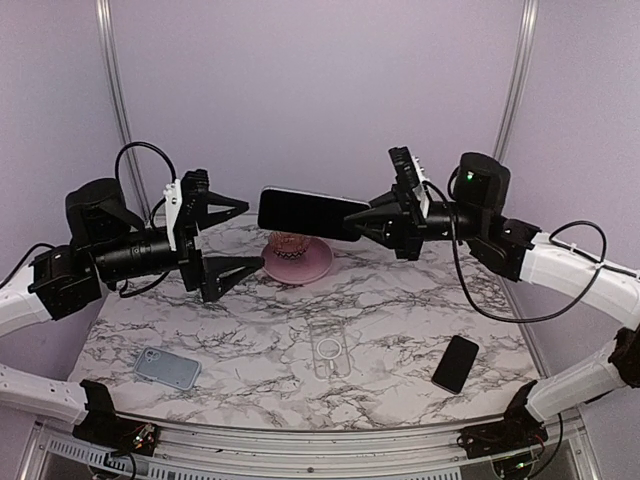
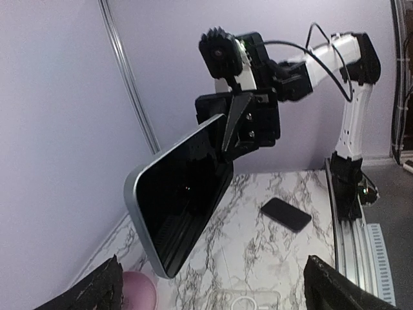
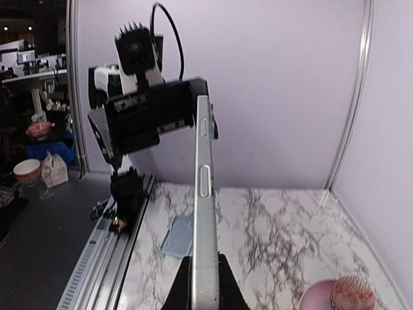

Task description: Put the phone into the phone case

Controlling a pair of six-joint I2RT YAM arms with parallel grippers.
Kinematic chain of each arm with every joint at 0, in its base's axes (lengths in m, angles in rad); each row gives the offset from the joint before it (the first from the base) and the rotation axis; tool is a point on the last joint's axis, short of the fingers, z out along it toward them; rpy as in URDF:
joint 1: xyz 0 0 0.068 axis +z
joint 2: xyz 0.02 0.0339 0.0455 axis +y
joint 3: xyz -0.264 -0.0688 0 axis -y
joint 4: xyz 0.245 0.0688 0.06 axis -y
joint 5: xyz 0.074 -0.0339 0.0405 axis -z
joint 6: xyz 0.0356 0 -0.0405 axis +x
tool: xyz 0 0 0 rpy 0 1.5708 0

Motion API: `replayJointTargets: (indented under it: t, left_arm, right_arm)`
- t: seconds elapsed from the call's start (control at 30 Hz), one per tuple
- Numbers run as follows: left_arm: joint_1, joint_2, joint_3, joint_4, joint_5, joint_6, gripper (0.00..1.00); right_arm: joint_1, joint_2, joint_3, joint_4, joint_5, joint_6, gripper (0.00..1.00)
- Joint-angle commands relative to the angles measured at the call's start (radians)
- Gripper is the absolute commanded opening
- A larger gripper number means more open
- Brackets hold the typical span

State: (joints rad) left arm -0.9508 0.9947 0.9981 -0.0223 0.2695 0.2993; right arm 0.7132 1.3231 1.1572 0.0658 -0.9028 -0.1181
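Phone (image 1: 300, 212) in right end effector (image 1: 356, 226)

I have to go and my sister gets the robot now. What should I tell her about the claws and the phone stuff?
Right claw: shut on the phone, holding it by one end, up in the air.
Left claw: open, empty, close to the phone's free end.
Phone case: flat on the table, front middle, nothing in it.
Done: phone is off the table.
Left: lower it and press it into the case.
Leave the all-black phone alone.
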Motion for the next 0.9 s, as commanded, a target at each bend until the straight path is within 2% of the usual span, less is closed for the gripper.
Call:
replayJointTargets:
  t: [0.0,0.1,0.2,0.3,0.43,0.5,0.53,0.6,0.67,0.8,0.87]
  left_arm:
    - [0.003,0.035,-0.032,0.496,0.037,-0.152,0.95]
    - [0.004,0.139,0.047,0.595,0.130,-0.255,0.79]
    - [0.003,0.193,0.071,0.757,0.292,-0.354,0.73]
    - [0.003,0.248,0.098,0.875,0.350,-0.448,0.67]
    - [-0.006,0.316,0.120,0.966,0.408,-0.513,0.68]
    - [-0.017,0.328,0.123,0.991,0.393,-0.513,0.69]
    - [-0.020,0.332,0.128,0.994,0.376,-0.513,0.66]
    - [-0.020,0.337,0.139,1.003,0.358,-0.518,0.40]
    - [-0.022,0.338,0.139,1.011,0.362,-0.519,0.22]
    - [-0.022,0.338,0.125,1.021,0.380,-0.505,0.00]
    - [-0.022,0.338,0.115,1.021,0.382,-0.505,0.00]
  right_arm:
    - [0.065,-0.096,-0.112,0.840,0.048,0.334,0.00]
    - [0.098,-0.072,-0.119,0.937,0.055,0.342,0.00]
    - [0.103,-0.046,-0.116,1.019,0.044,0.391,0.00]
    - [0.107,-0.028,-0.103,1.004,0.040,0.396,0.00]
    - [0.107,-0.025,-0.102,0.961,0.057,0.374,0.00]
    - [0.107,-0.025,-0.099,0.934,0.059,0.359,0.00]
    - [0.107,-0.023,-0.097,0.927,0.056,0.356,0.00]
    - [0.108,-0.018,-0.096,0.908,0.051,0.353,0.00]
    - [0.107,-0.018,-0.096,0.877,0.054,0.339,0.00]
    - [0.107,-0.009,-0.077,0.758,0.046,0.290,0.00]
    - [0.105,-0.003,-0.074,0.710,0.044,0.273,0.00]
